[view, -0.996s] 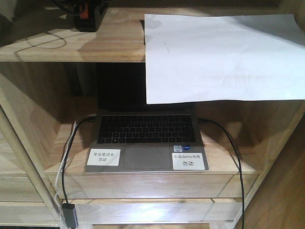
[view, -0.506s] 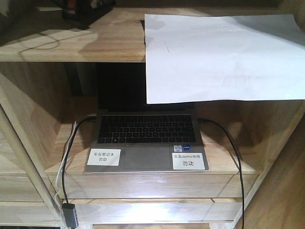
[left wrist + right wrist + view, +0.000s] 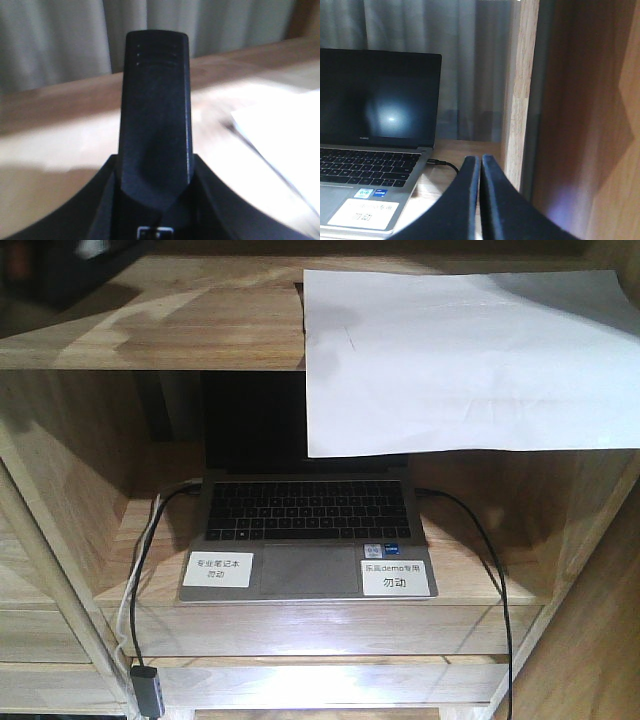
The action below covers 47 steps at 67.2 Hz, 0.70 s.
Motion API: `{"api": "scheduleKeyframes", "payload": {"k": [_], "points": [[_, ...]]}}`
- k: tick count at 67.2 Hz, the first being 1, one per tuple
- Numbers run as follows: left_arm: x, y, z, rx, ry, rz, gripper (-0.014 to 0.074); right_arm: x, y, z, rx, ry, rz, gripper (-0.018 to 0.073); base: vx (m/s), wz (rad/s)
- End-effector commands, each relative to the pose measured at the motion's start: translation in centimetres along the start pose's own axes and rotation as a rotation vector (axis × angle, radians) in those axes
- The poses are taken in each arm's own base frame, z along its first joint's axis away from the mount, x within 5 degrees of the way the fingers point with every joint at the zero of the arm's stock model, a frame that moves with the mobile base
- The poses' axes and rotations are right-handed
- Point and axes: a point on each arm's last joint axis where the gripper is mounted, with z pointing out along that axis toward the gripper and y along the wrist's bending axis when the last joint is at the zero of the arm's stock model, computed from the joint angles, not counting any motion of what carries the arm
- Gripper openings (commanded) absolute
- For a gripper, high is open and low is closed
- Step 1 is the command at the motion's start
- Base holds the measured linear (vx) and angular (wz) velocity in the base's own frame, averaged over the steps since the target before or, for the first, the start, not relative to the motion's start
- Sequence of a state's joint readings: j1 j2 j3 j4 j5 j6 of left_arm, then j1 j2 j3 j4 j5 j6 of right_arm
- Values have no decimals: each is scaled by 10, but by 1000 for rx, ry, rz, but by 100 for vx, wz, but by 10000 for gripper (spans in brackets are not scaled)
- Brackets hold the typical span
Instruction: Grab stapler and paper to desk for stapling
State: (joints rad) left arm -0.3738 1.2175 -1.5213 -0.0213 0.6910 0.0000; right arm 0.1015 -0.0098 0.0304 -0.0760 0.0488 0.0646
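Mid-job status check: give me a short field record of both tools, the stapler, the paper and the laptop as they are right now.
left tool: shut on the stapler, which stands up between its fingers; view blurred
right tool: shut, nothing between its fingers, low by the laptop's right corner
paper: flat on the upper shelf, front part overhanging the edge
laptop: open on the lower shelf, screen dark, two white labels on the palm rest
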Motion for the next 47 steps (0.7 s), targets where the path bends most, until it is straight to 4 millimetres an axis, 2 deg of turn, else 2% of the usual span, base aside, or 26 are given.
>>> {"api": "scheduleKeyframes", "payload": {"k": [1, 16, 32, 47], "points": [[-7, -2, -50, 10, -205, -1, -8, 0, 0, 0, 0, -57, -15, -9, 0, 0], [50, -1, -104, 2, -227, 67, -6, 0, 0, 0, 0, -57, -15, -9, 0, 0], [118, -2, -142, 22, -230, 47, -6, 0, 0, 0, 0, -57, -15, -9, 0, 0], [177, -4, -167, 60, -261, 1, -6, 0, 0, 0, 0, -57, -15, -9, 0, 0]]}}
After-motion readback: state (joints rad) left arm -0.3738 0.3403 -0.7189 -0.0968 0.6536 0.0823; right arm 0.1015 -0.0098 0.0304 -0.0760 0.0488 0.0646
